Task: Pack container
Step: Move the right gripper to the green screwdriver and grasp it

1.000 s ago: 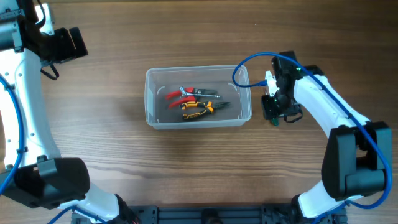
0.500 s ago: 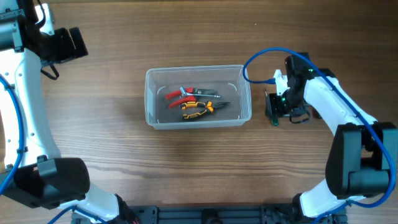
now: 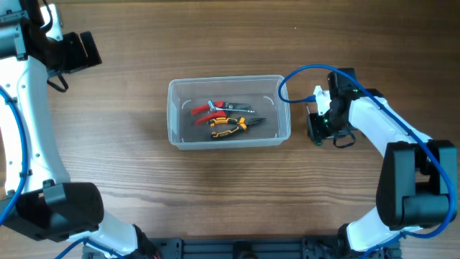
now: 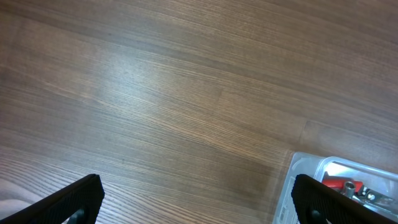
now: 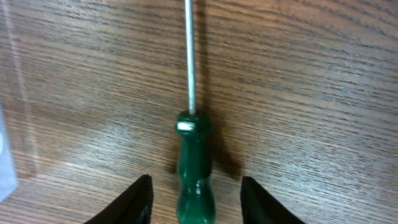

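Three tools lie inside your clear rectangular plastic container, rounded at the corners: red-handled pliers, yellow-and-black-handled pliers and a silver metal tool. The tub sits mid-way across the wooden table. Just to its right, your right gripper stands spread, a finger on each side of a green-handled screwdriver lying flat on the wood, touching neither. Its shaft tip and handle end are cut off in the wrist view, and overhead shows only a green speck. Your left gripper is spread wide over bare wood, with the tub's corner at the lower right of its view.
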`<state>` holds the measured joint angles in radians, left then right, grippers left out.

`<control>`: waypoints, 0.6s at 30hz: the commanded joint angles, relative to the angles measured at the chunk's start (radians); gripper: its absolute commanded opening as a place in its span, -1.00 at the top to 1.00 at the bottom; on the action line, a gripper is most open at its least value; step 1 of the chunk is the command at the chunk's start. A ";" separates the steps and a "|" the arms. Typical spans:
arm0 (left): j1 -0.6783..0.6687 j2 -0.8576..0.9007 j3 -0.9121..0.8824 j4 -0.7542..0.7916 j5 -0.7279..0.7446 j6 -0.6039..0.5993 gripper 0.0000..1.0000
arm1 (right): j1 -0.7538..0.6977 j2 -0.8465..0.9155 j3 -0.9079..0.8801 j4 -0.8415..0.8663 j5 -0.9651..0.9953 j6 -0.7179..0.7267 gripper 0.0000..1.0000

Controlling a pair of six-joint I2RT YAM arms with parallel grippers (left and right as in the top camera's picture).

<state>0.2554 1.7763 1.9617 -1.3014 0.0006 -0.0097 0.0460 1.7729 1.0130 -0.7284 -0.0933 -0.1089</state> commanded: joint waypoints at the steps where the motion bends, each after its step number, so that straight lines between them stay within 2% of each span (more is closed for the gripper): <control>1: 0.005 0.008 -0.001 0.003 0.002 -0.006 -0.99 | -0.001 0.006 -0.008 -0.006 0.044 -0.020 0.24; 3: 0.005 0.008 -0.001 0.003 0.002 -0.006 -0.99 | -0.001 0.006 -0.008 -0.009 0.044 -0.021 0.38; 5: 0.005 0.008 -0.001 0.003 0.002 -0.006 -1.00 | -0.001 0.006 -0.008 -0.011 0.044 -0.022 0.39; 9: 0.005 0.008 -0.001 0.003 0.002 -0.006 -1.00 | -0.001 0.006 -0.008 -0.013 0.044 -0.023 0.56; 11: 0.005 0.008 -0.001 0.003 0.002 -0.006 -0.99 | -0.001 0.006 -0.008 -0.012 0.043 -0.023 0.28; 13: 0.005 0.008 -0.001 0.002 0.002 -0.006 -1.00 | -0.001 0.006 -0.008 -0.008 0.041 -0.024 -0.10; 14: 0.005 0.008 -0.001 0.002 0.002 -0.006 -0.99 | -0.001 0.006 -0.008 -0.005 0.041 -0.026 -0.22; 18: 0.005 0.008 -0.001 0.003 0.002 -0.006 -1.00 | -0.001 0.007 -0.008 0.025 0.041 -0.101 -0.22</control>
<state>0.2554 1.7763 1.9617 -1.3014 0.0006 -0.0097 0.0460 1.7729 1.0122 -0.7166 -0.0658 -0.1539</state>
